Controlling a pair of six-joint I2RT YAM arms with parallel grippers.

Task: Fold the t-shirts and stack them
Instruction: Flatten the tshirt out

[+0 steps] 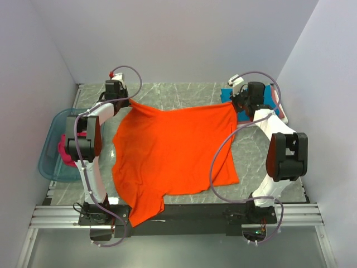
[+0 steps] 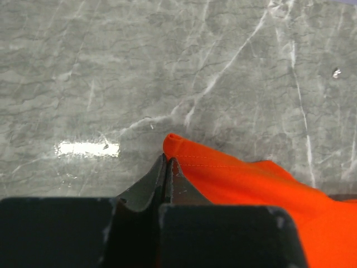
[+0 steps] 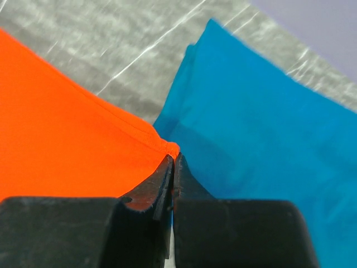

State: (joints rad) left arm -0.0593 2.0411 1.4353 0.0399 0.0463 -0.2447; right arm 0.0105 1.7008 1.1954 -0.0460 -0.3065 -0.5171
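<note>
The bright orange soft cloth t-shirt (image 1: pixel 173 151) lies spread over the middle of the grey marbled worktop (image 1: pixel 184 95), held up by its two far corners. The straight edge between those corners is pulled taut and runs left to right across the far half of the worktop. From that edge the shirt's long axis runs back toward the arm bases, leaning a little to the left. Its near left part drapes over the near edge onto the black rail, and the near right part ends short of the edge. The left pincer (image 1: pixel 127 101) is closed tight on the far left corner. In its wrist view the jaws meet with no gap, and a stitched edge with a small rolled tip of orange cloth sticks out past them. The right pincer (image 1: pixel 237 105) is likewise clamped on the far right corner, its jaws pressed together around a small peak of orange cloth. Just beyond that corner lies a teal blue cloth t-shirt (image 3: pixel 268 139), flat at the far right of the worktop. A translucent blue plastic tub (image 1: pixel 49 156) sits off the worktop's left side with magenta cloth (image 1: pixel 64 152) bunched inside.
</note>
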